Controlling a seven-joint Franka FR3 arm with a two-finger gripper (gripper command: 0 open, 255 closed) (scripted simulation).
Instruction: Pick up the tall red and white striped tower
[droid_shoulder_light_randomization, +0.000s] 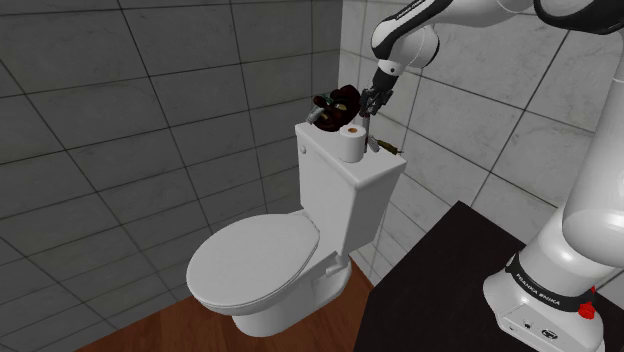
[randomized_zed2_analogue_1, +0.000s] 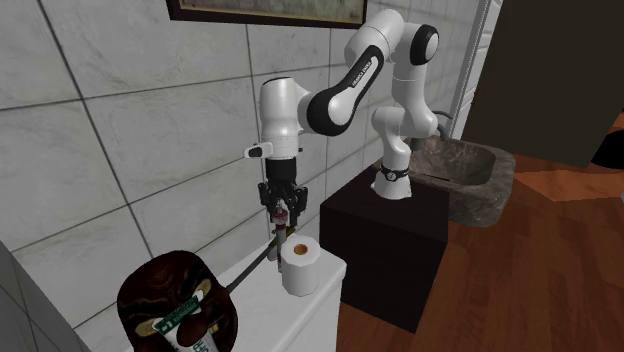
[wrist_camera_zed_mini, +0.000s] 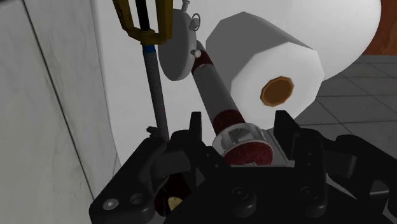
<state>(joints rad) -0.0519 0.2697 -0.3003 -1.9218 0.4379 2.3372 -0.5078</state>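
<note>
One black claw open around one red-and-white striped tower, one white paper roll alongside

Toilet tank bears paper roll, dark object.

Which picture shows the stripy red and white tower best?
The wrist view: the tower runs from the gripper past the toilet roll, stripes clear. The second exterior view shows a small red and white bit at the gripper. In the shoulder view it is too small to tell.
</note>
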